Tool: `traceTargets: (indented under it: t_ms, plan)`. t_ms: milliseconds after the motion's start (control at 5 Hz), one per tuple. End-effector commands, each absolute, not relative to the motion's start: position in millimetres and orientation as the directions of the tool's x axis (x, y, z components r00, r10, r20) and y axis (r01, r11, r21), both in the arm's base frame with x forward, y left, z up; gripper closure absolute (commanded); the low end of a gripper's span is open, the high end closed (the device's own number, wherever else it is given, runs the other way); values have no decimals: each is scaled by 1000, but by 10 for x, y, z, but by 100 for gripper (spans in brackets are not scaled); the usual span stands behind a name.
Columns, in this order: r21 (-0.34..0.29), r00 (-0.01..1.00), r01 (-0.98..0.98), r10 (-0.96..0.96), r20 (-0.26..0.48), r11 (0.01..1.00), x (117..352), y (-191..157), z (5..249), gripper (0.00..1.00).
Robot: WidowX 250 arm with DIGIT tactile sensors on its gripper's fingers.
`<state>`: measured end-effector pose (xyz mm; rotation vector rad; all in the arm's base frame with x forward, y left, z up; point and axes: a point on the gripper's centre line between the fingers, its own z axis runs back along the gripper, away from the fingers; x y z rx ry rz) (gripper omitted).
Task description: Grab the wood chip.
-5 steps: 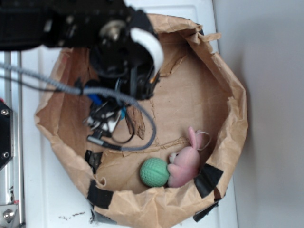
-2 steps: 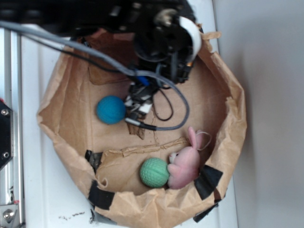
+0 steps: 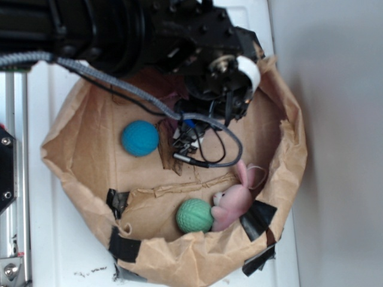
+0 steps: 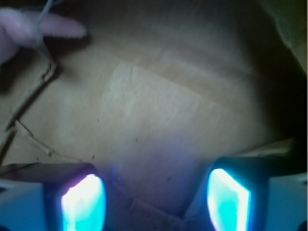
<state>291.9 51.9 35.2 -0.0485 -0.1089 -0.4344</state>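
Since a second ago my arm has swung from the left part of the crumpled brown paper-lined basket [image 3: 287, 179] toward its upper right wall, uncovering the blue textured ball [image 3: 140, 138] that it hid before. From the wrist camera, my end effector [image 4: 156, 199] is released: its two glowing fingers [image 4: 83, 202] stand well apart at the bottom edge with nothing between them, only bare tan paper floor below. Toward the upper left of that view, a blurred pink toy ear [image 4: 57, 26] reaches in over the paper, beside a torn crease.

From the exterior camera, the rough brown wood chip [image 3: 168, 156] lies on the basket floor near its middle, just right of the blue textured ball and partly under my dangling grey cable [image 3: 215, 160] and connectors. It is not under my fingers; the wrist view shows none of it. Toward the basket's lower wall from the chip sit a green textured ball [image 3: 194, 216] and a pink plush rabbit [image 3: 234, 200], touching each other. Black tape patches [image 3: 258, 219] hold the basket's lower rim. The basket rests on a white worktop [image 3: 48, 251].
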Motion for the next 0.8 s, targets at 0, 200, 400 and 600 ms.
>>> traceTargets:
  t_ms: [0,200,400,600]
  plan:
    - [46,886,424,-424,185,905,2840,443,598,100]
    - [38,880,428,-426,211,903,2766,438,715,0]
    - [23,866,441,-432,252,897,2636,369,904,0]
    - [14,854,462,-448,265,887,2550,308,963,0]
